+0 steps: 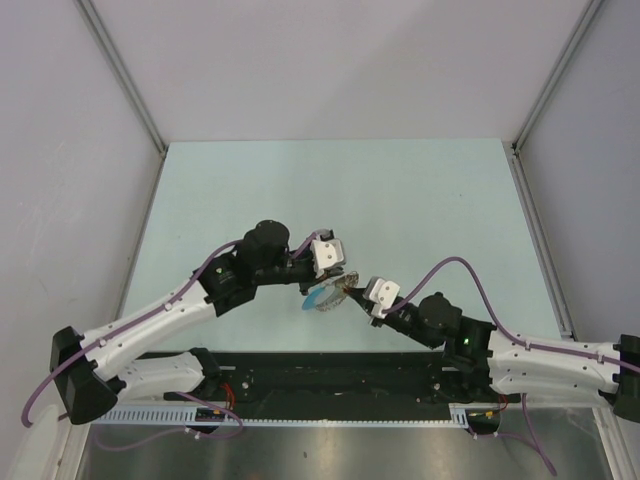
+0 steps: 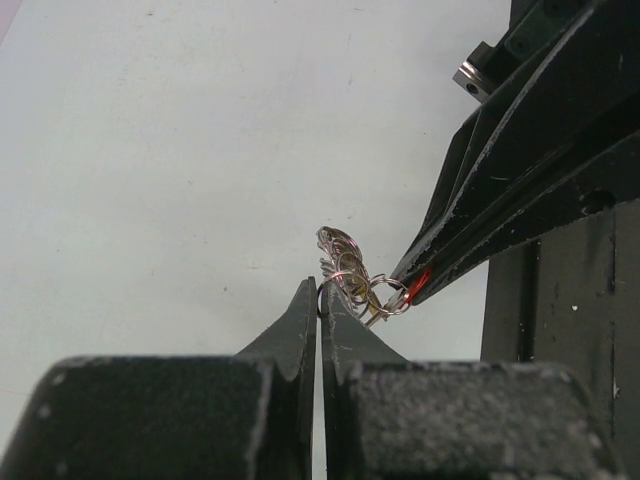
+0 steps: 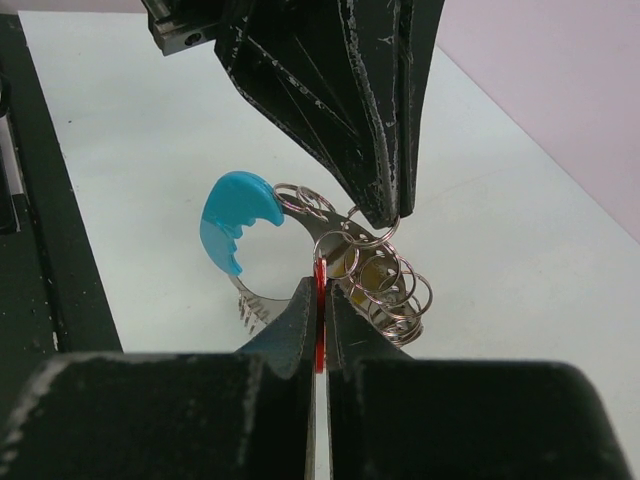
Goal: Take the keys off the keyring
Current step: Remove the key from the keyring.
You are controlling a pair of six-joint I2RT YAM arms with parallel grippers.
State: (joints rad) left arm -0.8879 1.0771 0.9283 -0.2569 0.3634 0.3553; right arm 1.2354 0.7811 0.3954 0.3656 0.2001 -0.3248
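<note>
Pressed together on both arms, the jaws meet tip to tip over the near part of the pale green desk (image 1: 400, 190). The left jaws pinch one link of the floppy keyring of silvery wire loops (image 3: 395, 290), right at their tips. The right jaws are clamped on the thin red head of the tiny key (image 3: 320, 300), which shows only as a red sliver in the seam between them.

The keyring bunches in the short gap between the two tips, so neither arm is nearer; each already has its piece. Its bright blue plastic arc (image 3: 235, 215) hangs off to one side, toward the left arm's base (image 1: 75, 375), held by nothing. From above, the bundle seems to hang clear of the desk, though I cannot be certain.

What matters is the line between the tips: it runs slantwise, from the left jaws further back to the right jaws nearer the bases. I judge that the key must travel along its loop's coil, not simply away, or the links will just stretch taut.
</note>
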